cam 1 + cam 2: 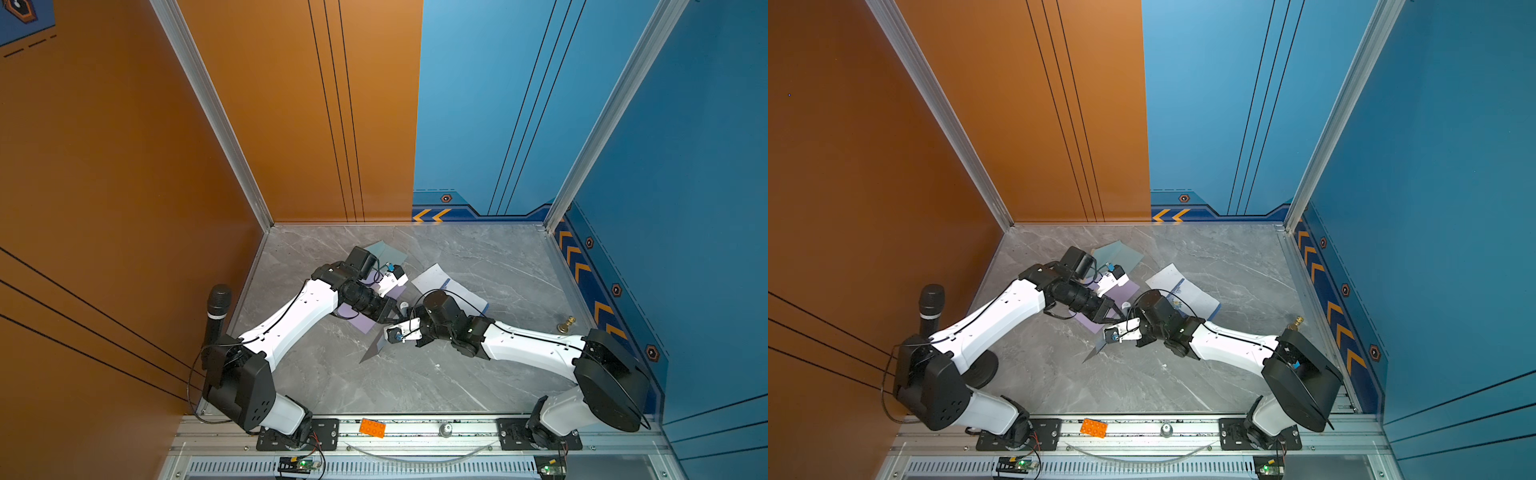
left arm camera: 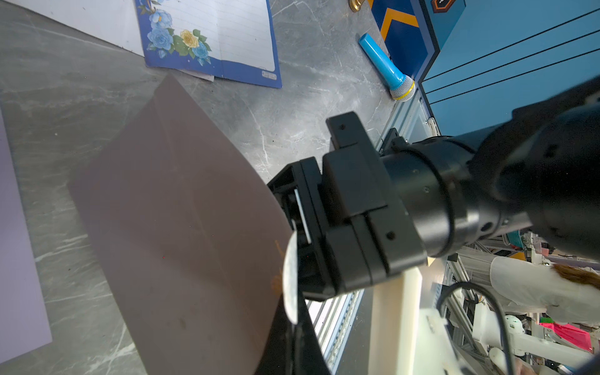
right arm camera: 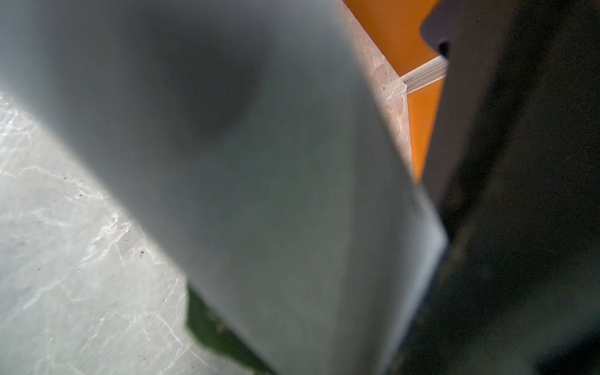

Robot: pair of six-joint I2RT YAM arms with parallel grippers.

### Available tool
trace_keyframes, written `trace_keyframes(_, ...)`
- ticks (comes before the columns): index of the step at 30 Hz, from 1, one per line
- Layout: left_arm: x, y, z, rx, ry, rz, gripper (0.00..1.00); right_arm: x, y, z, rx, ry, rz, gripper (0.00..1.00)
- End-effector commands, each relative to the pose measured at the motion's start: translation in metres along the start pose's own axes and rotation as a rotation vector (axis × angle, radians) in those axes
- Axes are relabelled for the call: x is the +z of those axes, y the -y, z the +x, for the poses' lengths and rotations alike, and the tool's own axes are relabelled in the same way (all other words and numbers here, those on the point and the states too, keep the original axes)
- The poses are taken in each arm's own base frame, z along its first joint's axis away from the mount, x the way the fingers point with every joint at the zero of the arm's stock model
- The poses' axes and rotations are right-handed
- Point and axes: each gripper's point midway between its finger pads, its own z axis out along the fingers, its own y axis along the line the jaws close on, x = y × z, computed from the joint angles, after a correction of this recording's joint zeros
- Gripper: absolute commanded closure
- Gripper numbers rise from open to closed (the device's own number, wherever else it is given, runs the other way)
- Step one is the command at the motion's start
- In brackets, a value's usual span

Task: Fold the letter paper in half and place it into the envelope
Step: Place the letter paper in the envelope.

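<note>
Envelope (image 2: 178,211) hangs tilted over the table (image 1: 478,374), its edge clamped in the right jaws; the left jaws are closed just beside them, their hold unclear. Letter paper (image 1: 434,279) lies on the table behind the right arm.

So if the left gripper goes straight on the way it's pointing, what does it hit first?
Most likely the right gripper, shut on the edge of the grey envelope, close ahead of the left gripper. The depth between them is hard to judge.
</note>
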Motion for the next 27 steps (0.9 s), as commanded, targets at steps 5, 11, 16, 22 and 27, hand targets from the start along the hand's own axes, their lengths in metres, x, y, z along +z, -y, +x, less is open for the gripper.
trace_keyframes(5,-0.002,0.015,0.001,0.039,0.017,0.034,1.00,0.003,0.005,-0.029,0.016,0.115,0.010,0.97)
trace_keyframes(11,-0.001,0.014,0.001,0.037,0.015,0.034,1.00,0.003,-0.001,-0.029,0.019,0.112,-0.033,0.81)
trace_keyframes(16,-0.001,0.010,0.002,0.035,0.020,0.020,1.00,0.002,-0.007,-0.026,0.023,0.089,-0.073,0.73)
trace_keyframes(22,0.004,0.002,0.010,0.019,0.030,0.010,1.00,-0.002,-0.016,-0.017,0.032,0.034,-0.140,0.67)
trace_keyframes(27,0.005,-0.001,0.015,0.025,0.085,0.006,1.00,-0.004,-0.021,-0.009,0.068,0.014,-0.172,0.64)
